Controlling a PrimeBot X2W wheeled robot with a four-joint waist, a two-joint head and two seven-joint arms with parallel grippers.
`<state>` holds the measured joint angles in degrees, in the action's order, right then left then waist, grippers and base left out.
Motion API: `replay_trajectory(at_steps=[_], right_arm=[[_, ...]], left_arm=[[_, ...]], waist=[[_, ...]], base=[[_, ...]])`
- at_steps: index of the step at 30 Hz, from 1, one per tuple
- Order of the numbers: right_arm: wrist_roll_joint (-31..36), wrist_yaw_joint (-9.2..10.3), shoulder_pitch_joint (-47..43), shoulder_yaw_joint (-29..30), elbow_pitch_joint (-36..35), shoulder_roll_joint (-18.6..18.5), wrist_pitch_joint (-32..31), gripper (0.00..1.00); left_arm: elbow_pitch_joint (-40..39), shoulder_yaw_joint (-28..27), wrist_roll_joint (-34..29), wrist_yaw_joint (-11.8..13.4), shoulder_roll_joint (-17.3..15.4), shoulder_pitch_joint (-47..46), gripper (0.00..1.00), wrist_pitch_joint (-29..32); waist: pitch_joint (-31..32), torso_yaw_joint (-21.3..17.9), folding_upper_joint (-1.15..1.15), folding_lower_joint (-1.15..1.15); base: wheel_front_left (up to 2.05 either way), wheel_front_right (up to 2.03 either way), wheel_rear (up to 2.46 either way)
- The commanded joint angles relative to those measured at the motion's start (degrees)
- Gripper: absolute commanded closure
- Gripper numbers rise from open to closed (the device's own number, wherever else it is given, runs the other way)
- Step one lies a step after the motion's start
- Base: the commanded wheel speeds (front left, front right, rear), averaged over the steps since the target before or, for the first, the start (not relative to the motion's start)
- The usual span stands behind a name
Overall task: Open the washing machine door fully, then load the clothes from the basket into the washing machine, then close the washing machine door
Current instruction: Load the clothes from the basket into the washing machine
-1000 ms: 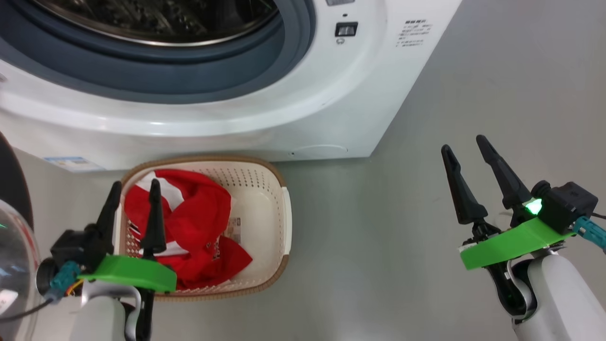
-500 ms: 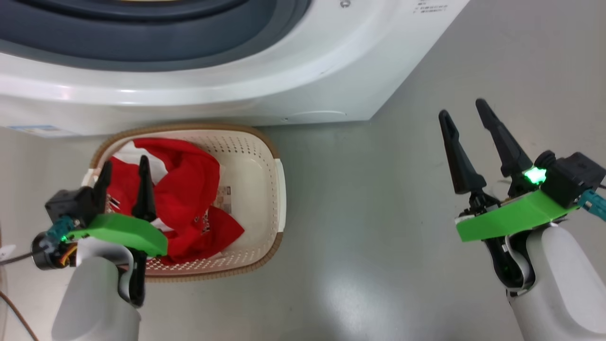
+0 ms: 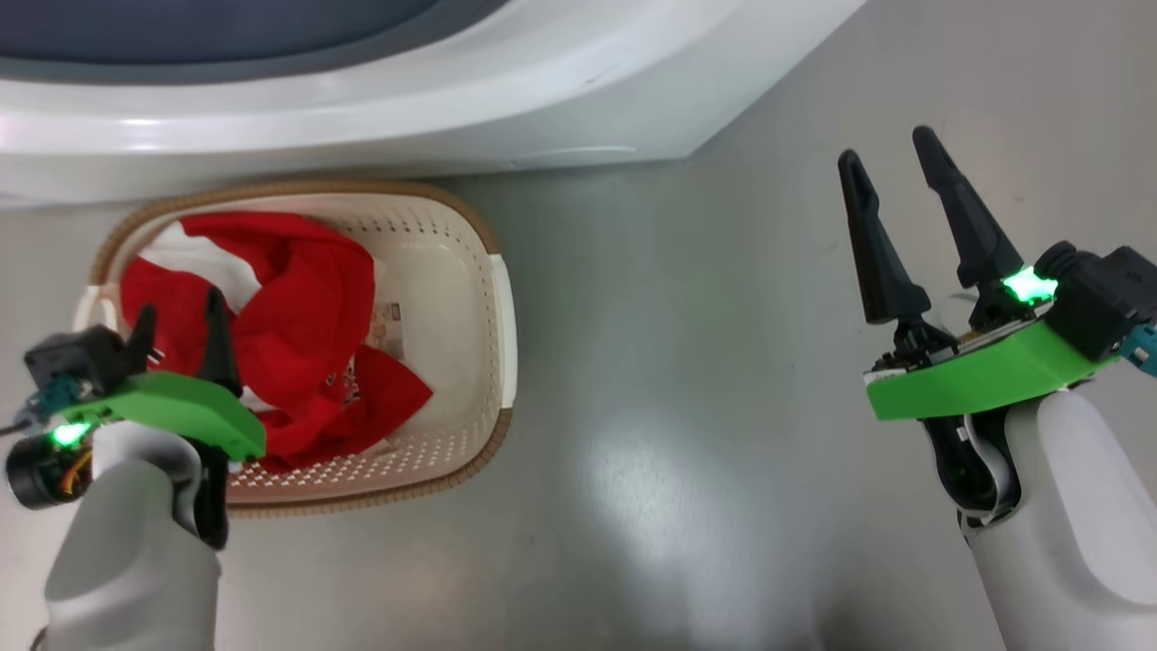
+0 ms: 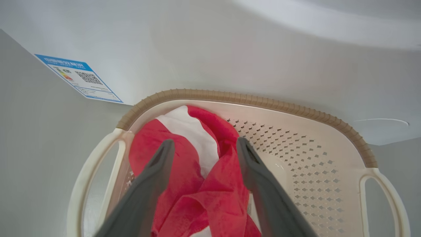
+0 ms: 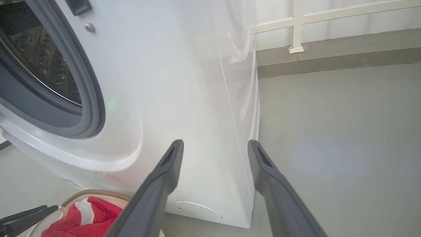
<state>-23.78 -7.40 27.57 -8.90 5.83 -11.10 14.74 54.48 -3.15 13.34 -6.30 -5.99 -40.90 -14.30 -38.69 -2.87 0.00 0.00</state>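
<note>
The cream basket [image 3: 470, 271] stands on the floor against the white washing machine [image 3: 362, 117]. Red and white clothes [image 3: 298, 298] fill its left half. My left gripper [image 3: 180, 305] hangs open just over the clothes, nothing between its fingers. In the left wrist view the open left gripper [image 4: 205, 141] frames the clothes [image 4: 184, 171] inside the basket [image 4: 296, 158]. My right gripper [image 3: 886, 147] is open and empty above bare floor, well to the basket's right. The right wrist view has the right gripper [image 5: 215, 142] facing the washing machine [image 5: 164, 82] and its steel drum [image 5: 36, 56]. The door is out of view.
A blue label [image 4: 79, 77] and a round cap [image 4: 381, 122] sit low on the washer's front. The grey gasket [image 5: 39, 112] rings the drum opening. Grey floor [image 3: 687, 380] stretches between basket and right arm. A white railing post [image 5: 296, 26] stands behind.
The head camera has tilted down, so the washer slid up the picture. My left gripper has sunk lower over the basket, closer to the clothes. The right gripper stays open and has sunk a little too.
</note>
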Motion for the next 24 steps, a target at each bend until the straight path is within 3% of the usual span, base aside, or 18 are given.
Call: replay_trajectory(at_steps=[1, 18, 24], right_arm=[[0.27, -0.09, -0.39, -1.29, -1.60, 0.40, 0.26, 0.00], [0.73, -0.09, 1.86, -1.65, -2.15, 0.75, 0.26, 0.00], [0.66, -0.09, 2.40, -2.35, -2.12, 1.19, 0.26, 0.00]], left_arm=[[0.23, -1.64, 0.68, -0.23, -2.54, -0.26, 0.00, -0.70], [15.42, -0.41, 2.52, -1.01, -4.52, -9.01, 0.00, -0.66], [18.03, 0.44, 2.28, 0.10, -5.85, -10.63, 0.00, 1.01]], waist=[[-2.08, -0.77, 0.00, 0.00], [-7.43, -2.37, 0.00, 0.00], [-9.11, -3.91, 0.00, 0.00]], base=[[0.00, 0.00, 0.00], [0.00, 0.00, 0.00], [0.00, 0.00, 0.00]])
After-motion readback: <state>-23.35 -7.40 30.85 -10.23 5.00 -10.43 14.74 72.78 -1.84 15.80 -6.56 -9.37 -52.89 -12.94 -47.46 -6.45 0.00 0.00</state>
